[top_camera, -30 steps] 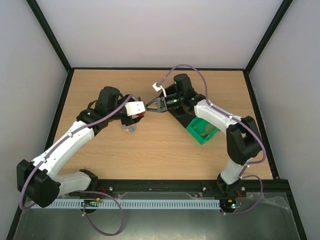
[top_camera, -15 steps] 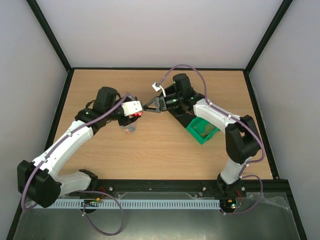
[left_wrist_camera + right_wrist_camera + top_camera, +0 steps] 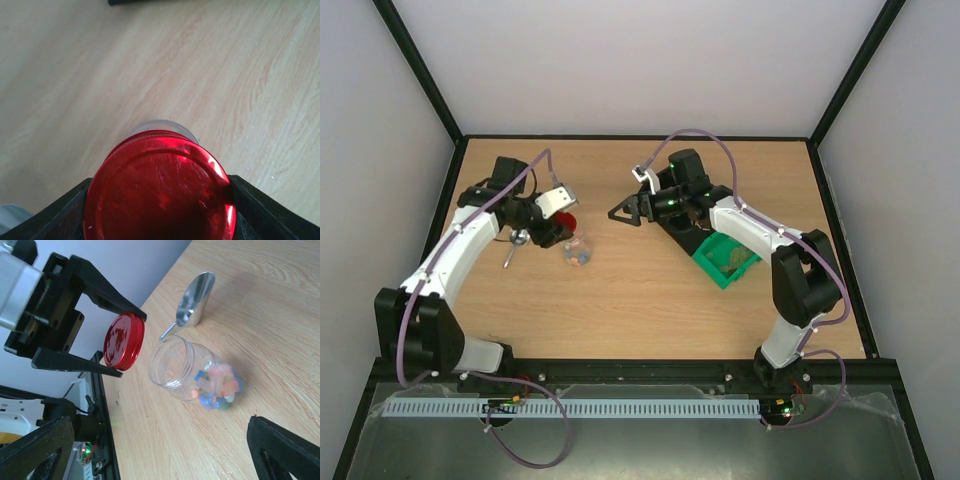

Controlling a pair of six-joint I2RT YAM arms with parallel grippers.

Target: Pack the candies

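A clear jar (image 3: 577, 251) with an open mouth stands on the wooden table, with pink, blue and white candies (image 3: 217, 387) in its bottom. My left gripper (image 3: 558, 216) is shut on a round red lid (image 3: 567, 222), held just up and left of the jar (image 3: 172, 362). In the left wrist view the lid (image 3: 159, 192) fills the space between the black fingers (image 3: 252, 212), and the jar rim (image 3: 160, 125) shows beyond it. My right gripper (image 3: 621, 212) stands wide open and empty to the right of the jar.
A silver metal scoop (image 3: 517, 240) lies left of the jar, also in the right wrist view (image 3: 196, 302). A green bin (image 3: 712, 268) with tan contents sits under the right arm's forearm. Black frame rails edge the table.
The right gripper has opened and let go of the lid. The left arm has swung left and back with the lid in its jaws, uncovering the jar and the scoop.
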